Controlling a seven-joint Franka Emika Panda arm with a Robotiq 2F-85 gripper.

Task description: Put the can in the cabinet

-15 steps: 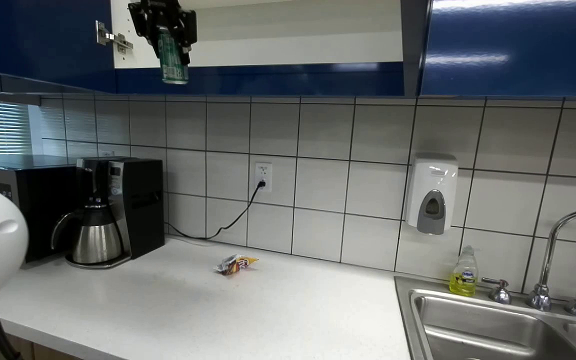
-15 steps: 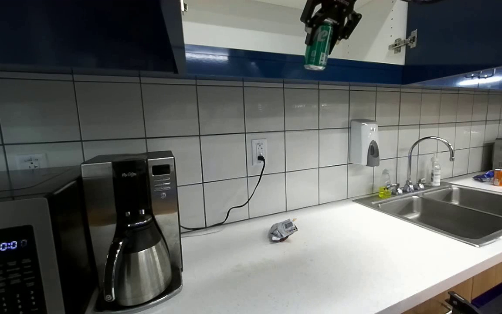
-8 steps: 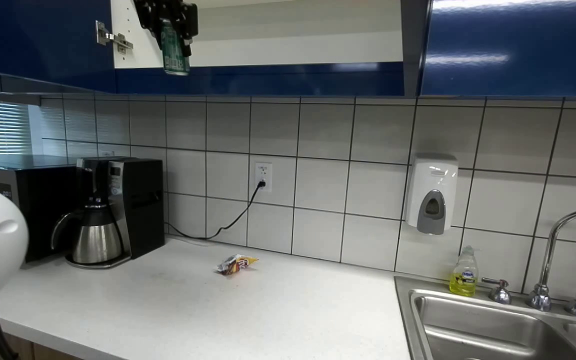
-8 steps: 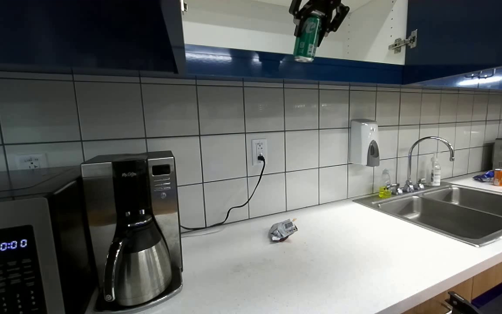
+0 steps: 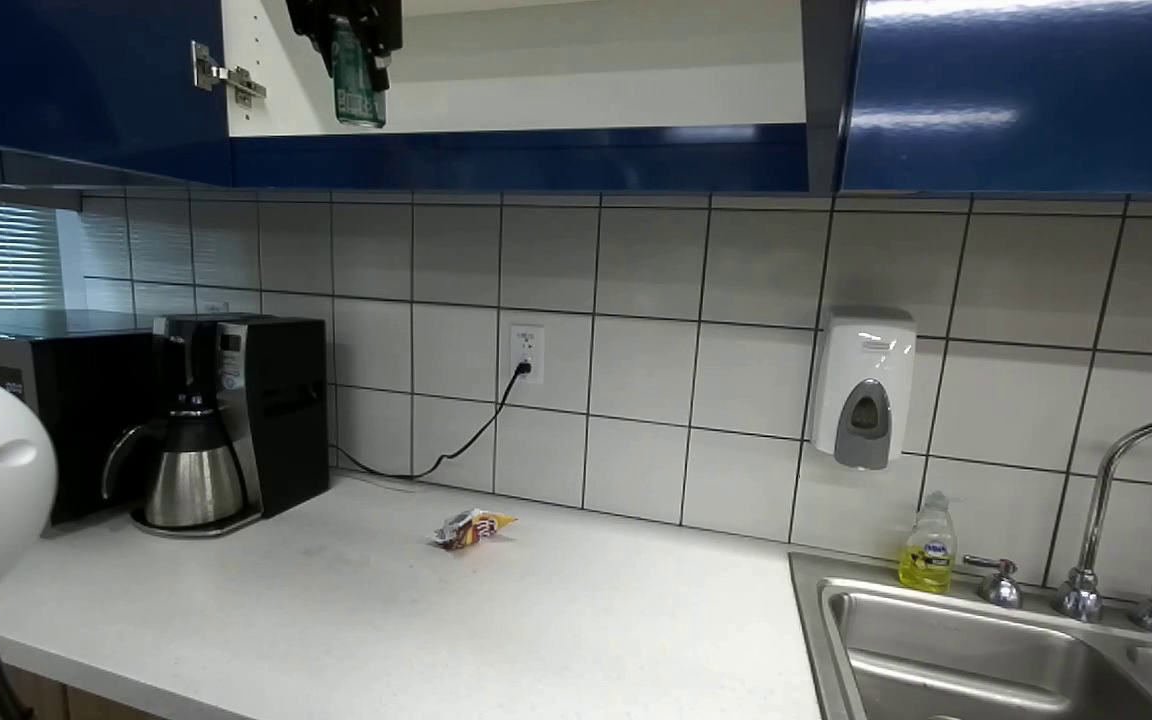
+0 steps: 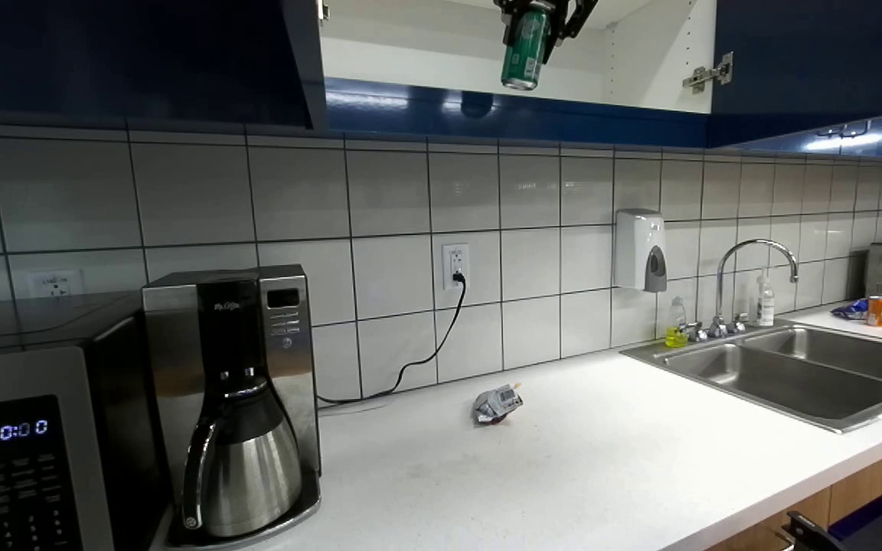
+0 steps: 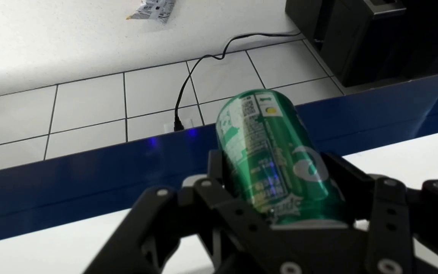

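In an exterior view, at eleven o'clock, the Robotiq gripper (image 5: 356,74) clasps a green soda can (image 5: 355,90) in front of the overhead cabinet (image 5: 556,157).

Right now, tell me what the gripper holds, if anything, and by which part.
The gripper holds the green can by its sides, above the exposed lower end.

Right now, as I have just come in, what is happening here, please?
The robot's end effector holds a green can, slightly tilted, up at the open overhead cabinet. In both exterior views the can shows in front of it; it is not yet set down inside. Below, a crumpled wrapper lies on the counter.
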